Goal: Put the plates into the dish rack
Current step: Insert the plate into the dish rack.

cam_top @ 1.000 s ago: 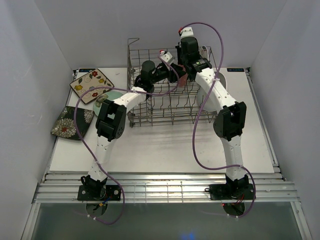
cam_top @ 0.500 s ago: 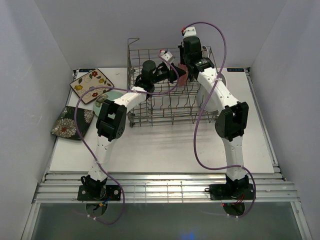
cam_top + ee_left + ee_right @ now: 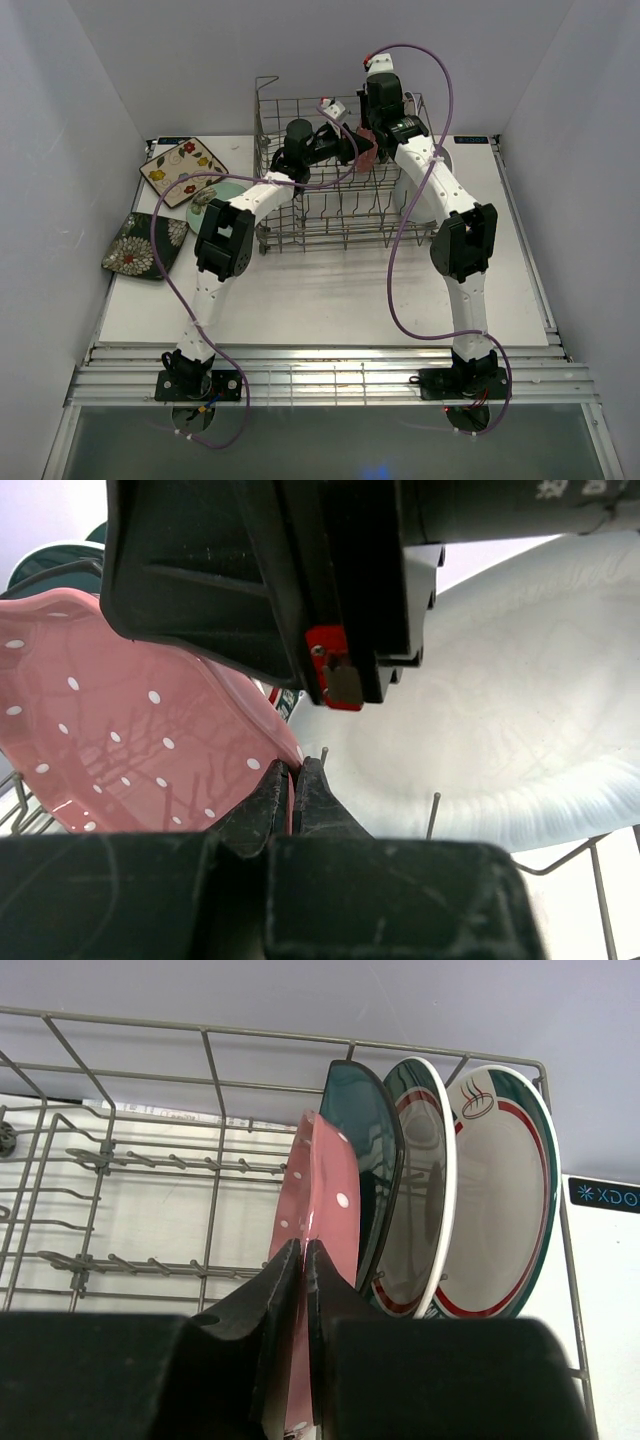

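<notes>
We have the left gripper [image 3: 293,780] and right gripper [image 3: 302,1256] both clamped on the rim of the pink dotted plate [image 3: 332,1192], holding it upright beside the dark teal plate [image 3: 368,1130] in the dish rack [image 3: 205,1030] at the far edge of the tabletop [image 3: 330,300], probably to seat it between tines.

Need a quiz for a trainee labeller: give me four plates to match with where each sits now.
1 pink white-dotted plate
2 dark teal square plate
3 cream floral square plate
4 dark floral square plate

A left edge of the white table, midway along
B upright in the grey wire dish rack, untouched
C pinched in both arms' jaws
D far left corner of that table

Pairs: 1-C, 2-B, 3-D, 4-A
</notes>
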